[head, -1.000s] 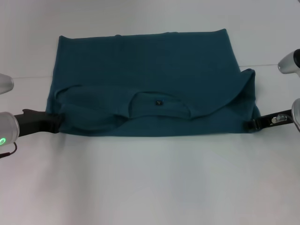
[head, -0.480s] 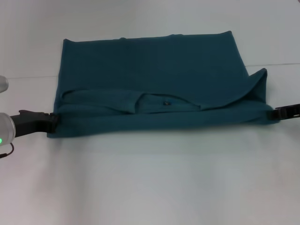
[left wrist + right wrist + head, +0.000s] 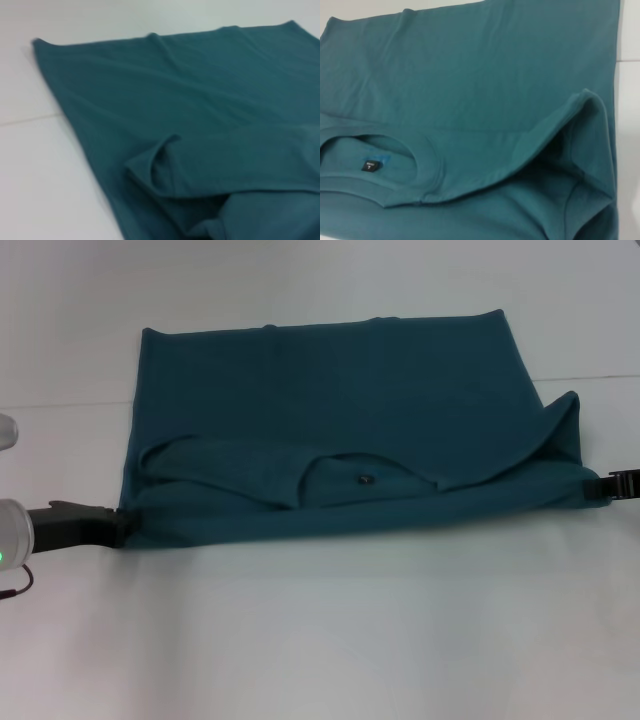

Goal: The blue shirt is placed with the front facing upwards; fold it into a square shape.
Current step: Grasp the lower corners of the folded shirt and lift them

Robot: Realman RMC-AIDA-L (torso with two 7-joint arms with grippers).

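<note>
The blue shirt lies on the white table, folded across its width with the front up. The neck opening and its small dark label face me near the front edge. At the shirt's near left corner my left gripper is shut on the cloth. My right gripper is pinched on the near right corner, where the fold stands up a little. The left wrist view shows teal cloth with a raised fold. The right wrist view shows the collar, the label and the lifted corner.
The white table spreads wide in front of the shirt and behind it. A faint seam line crosses the tabletop level with the shirt's middle. Nothing else lies on the table.
The shirt has slid right and a little nearer, with both grippers at its near corners. The right gripper has moved to the picture's edge, and the near fold is stretched flatter.
</note>
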